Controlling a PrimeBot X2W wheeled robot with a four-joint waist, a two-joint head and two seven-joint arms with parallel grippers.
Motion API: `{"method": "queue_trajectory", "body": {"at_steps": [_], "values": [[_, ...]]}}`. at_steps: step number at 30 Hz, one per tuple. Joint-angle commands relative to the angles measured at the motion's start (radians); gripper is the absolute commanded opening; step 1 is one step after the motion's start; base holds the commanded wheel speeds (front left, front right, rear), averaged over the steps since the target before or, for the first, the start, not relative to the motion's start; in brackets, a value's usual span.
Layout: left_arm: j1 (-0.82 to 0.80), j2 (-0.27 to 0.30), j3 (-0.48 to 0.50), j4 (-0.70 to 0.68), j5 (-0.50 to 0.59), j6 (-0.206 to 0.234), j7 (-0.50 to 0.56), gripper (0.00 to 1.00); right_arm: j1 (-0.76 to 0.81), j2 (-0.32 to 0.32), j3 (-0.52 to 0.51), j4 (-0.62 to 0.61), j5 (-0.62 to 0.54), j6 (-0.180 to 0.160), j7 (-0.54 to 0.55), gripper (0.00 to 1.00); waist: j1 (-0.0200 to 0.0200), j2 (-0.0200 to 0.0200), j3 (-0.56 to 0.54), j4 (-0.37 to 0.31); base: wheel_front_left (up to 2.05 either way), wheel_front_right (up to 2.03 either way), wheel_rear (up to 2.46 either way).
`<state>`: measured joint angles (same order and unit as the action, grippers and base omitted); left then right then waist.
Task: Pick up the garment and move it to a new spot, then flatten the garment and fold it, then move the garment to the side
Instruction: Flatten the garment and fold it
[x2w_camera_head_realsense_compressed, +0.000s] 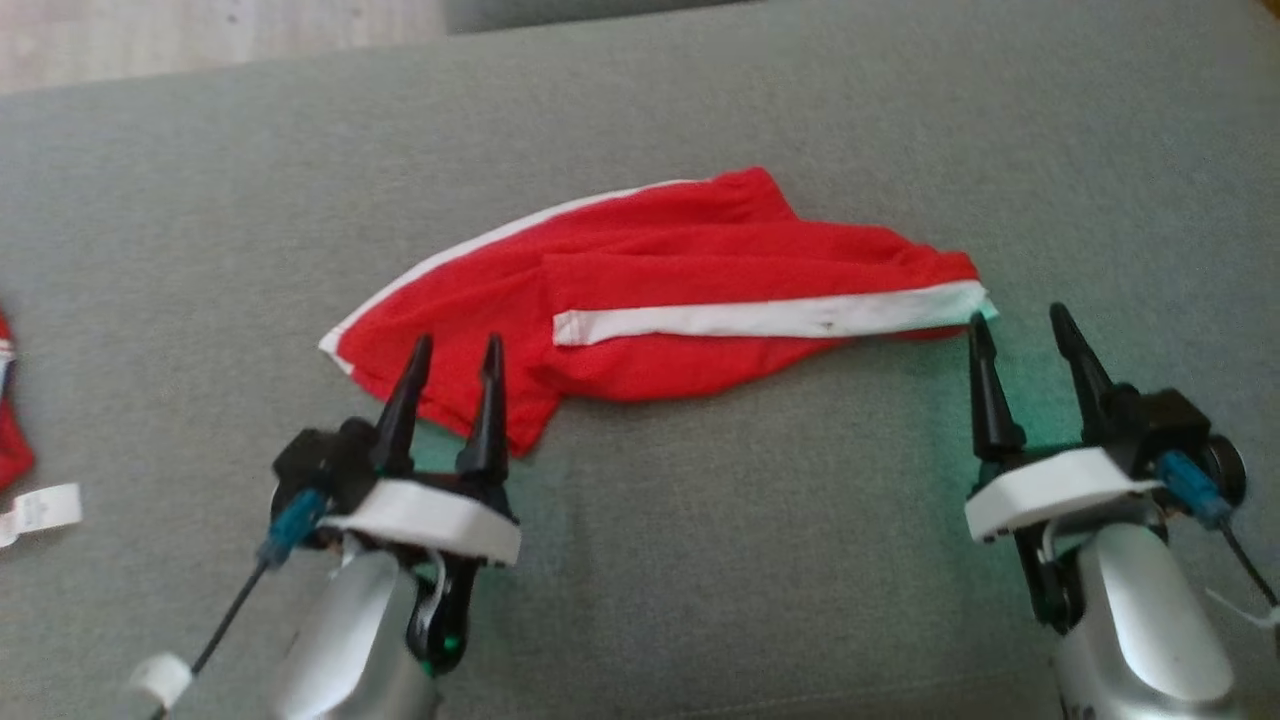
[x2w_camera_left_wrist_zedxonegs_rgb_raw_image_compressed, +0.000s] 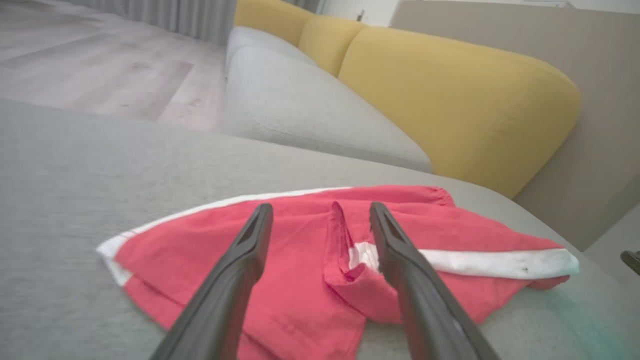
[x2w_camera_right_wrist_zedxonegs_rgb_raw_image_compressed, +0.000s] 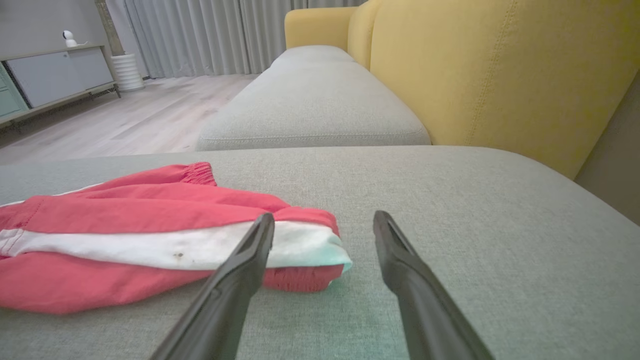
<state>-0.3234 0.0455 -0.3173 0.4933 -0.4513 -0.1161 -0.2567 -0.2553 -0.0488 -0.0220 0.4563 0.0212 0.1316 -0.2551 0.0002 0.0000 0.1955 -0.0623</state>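
Observation:
The garment (x2w_camera_head_realsense_compressed: 650, 300) is a pair of red shorts with white side stripes, lying loosely folded and rumpled on the grey cushion (x2w_camera_head_realsense_compressed: 700, 520). My left gripper (x2w_camera_head_realsense_compressed: 455, 350) stands open over the garment's near left corner, nothing between its fingers. In the left wrist view the garment (x2w_camera_left_wrist_zedxonegs_rgb_raw_image_compressed: 310, 270) spreads under and beyond the open left gripper (x2w_camera_left_wrist_zedxonegs_rgb_raw_image_compressed: 320, 210). My right gripper (x2w_camera_head_realsense_compressed: 1018, 320) is open just off the garment's right end, its fingers apart from the cloth. In the right wrist view the garment (x2w_camera_right_wrist_zedxonegs_rgb_raw_image_compressed: 150, 235) lies left of the open right gripper (x2w_camera_right_wrist_zedxonegs_rgb_raw_image_compressed: 324, 217), its white-striped end beside the left finger.
Another red piece of cloth with a white tag (x2w_camera_head_realsense_compressed: 40, 510) lies at the cushion's left edge. A yellow sofa back (x2w_camera_right_wrist_zedxonegs_rgb_raw_image_compressed: 500, 75) and a grey seat (x2w_camera_right_wrist_zedxonegs_rgb_raw_image_compressed: 310, 105) stand beyond the cushion. Wooden floor (x2w_camera_left_wrist_zedxonegs_rgb_raw_image_compressed: 100, 65) lies past the far edge.

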Motion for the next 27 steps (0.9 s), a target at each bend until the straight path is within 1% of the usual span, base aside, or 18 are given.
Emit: {"method": "queue_trajectory", "body": {"at_steps": [1, 10, 13, 20, 24, 27], "values": [[-0.052, 0.005, -0.001, 0.008, -0.035, -0.008, -0.005, 1.0, -0.036, -0.002, 0.037, -0.036, 0.012, -0.001, -0.007, 1.0, -0.0002, 0.0, 0.04, -0.039, 0.0, 0.0, 0.0], [-0.156, 0.005, -0.135, 0.133, -0.14, -0.014, -0.005, 1.0, -0.048, -0.002, 0.048, -0.036, 0.037, -0.001, -0.007, 1.0, -0.0002, 0.0, 0.09, -0.087, 0.0, 0.0, 0.0], [-0.185, 0.005, -0.156, 0.164, -0.156, -0.014, -0.005, 1.0, -0.052, -0.002, 0.051, -0.033, 0.042, -0.001, -0.007, 1.0, -0.0002, 0.0, 0.095, -0.095, 0.0, 0.0, 0.0], [-0.233, 0.005, -0.159, 0.228, -0.13, -0.012, -0.005, 1.0, -0.049, -0.002, 0.055, -0.027, 0.055, -0.001, -0.007, 1.0, -0.0002, 0.0, 0.092, -0.099, 0.0, 0.0, 0.0], [-0.254, 0.005, -0.161, 0.244, -0.092, 0.016, -0.005, 1.0, -0.043, -0.001, 0.058, -0.022, 0.067, -0.001, -0.007, 1.0, -0.0002, 0.0, 0.083, -0.094, 0.0, 0.0, 0.0], [-0.267, 0.005, -0.19, 0.272, -0.096, 0.029, -0.005, 1.0, -0.038, -0.001, 0.062, -0.013, 0.075, -0.001, -0.007, 1.0, -0.0002, 0.0, 0.074, -0.091, 0.0, 0.0, 0.0]]}}
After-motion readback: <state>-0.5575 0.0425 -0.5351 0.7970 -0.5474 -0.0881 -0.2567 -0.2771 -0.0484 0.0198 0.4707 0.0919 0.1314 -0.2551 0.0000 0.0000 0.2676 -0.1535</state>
